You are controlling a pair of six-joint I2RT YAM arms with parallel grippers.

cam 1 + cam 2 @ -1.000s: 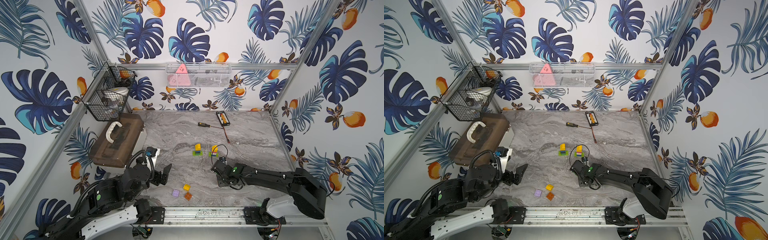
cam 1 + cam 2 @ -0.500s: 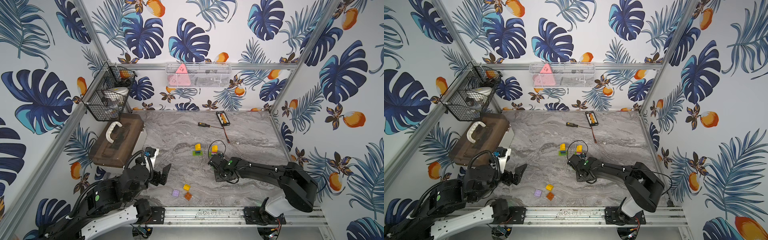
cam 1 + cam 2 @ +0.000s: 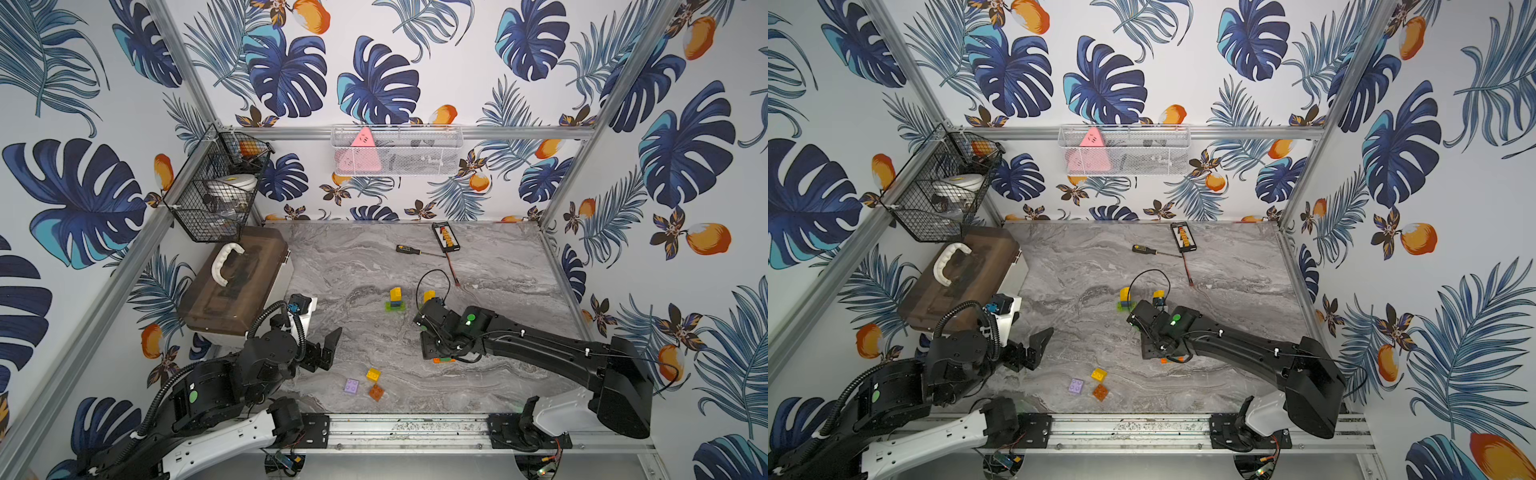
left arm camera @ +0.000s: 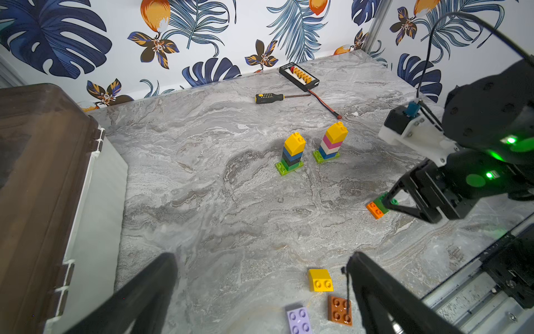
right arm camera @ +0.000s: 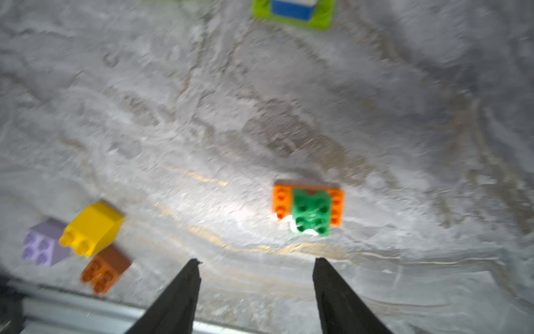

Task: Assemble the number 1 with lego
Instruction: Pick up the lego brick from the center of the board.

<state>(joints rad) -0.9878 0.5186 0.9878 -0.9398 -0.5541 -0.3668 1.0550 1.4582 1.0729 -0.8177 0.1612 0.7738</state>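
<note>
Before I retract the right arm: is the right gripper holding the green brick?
No, the green brick sits on the orange brick, clear of the open right gripper, whose jaws hold nothing.

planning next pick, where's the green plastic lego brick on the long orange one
In the right wrist view, the green brick sits atop the orange brick, just beyond the open right gripper.

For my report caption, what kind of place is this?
Probably a robot test cell, not a home: an aluminium frame with leaf-printed walls, two robot arms on a rail, and loose lego bricks on the marble-look tabletop.
</note>
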